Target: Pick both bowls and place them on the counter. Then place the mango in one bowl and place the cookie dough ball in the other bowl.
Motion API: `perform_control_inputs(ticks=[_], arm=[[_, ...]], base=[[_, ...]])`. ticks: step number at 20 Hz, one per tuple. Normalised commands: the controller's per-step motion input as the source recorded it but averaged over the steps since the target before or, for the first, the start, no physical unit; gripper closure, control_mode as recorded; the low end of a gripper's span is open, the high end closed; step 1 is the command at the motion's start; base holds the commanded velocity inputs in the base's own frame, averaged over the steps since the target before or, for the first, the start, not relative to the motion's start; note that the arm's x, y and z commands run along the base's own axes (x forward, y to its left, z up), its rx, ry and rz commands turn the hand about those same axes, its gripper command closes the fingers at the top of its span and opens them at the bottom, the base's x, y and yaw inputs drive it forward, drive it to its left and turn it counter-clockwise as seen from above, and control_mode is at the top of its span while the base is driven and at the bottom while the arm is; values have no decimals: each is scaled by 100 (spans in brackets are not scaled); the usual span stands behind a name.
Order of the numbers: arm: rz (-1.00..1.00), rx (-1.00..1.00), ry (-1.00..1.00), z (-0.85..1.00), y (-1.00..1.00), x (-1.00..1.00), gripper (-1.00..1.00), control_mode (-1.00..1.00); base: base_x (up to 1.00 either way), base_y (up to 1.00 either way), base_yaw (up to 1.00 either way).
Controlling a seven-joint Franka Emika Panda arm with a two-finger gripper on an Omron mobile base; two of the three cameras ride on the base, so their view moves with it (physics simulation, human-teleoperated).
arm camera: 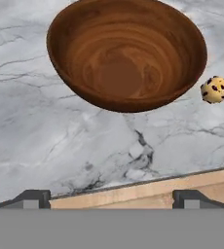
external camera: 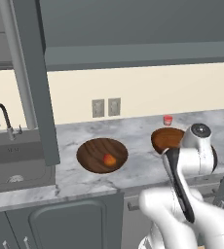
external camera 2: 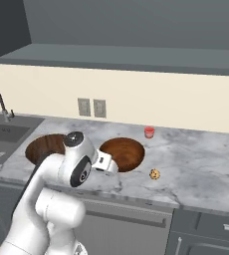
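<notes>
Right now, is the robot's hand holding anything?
No, nothing. The gripper is open and empty above the counter. The cookie dough ball lies on the marble beside the reddish bowl, untouched.

You see two wooden bowls, the dark one [external camera: 102, 154] with streaky grain, the reddish one [arm camera: 127, 53] smooth with a soft sheen. The counter [arm camera: 60, 141] looks like polished veined marble; your faucet [external camera: 2, 118] reads as dark metal.
</notes>
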Motion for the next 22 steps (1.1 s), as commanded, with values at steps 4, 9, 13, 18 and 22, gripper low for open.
perform_control_inputs(ticks=[4, 9, 13, 18, 22], arm=[[-29, 31, 0, 0, -96, -21, -100, -100], [-17, 35, 0, -11, -91, -20, -100, -100], [-20, 38, 5, -6, -86, -9, -100, -100], [-23, 25, 13, 0, -46, 23, -100, -100], [-19, 14, 17, 7, -24, 55, -100, -100]], base=[[0, 0, 0], [0, 0, 0], [0, 0, 0], [0, 0, 0], [0, 0, 0]])
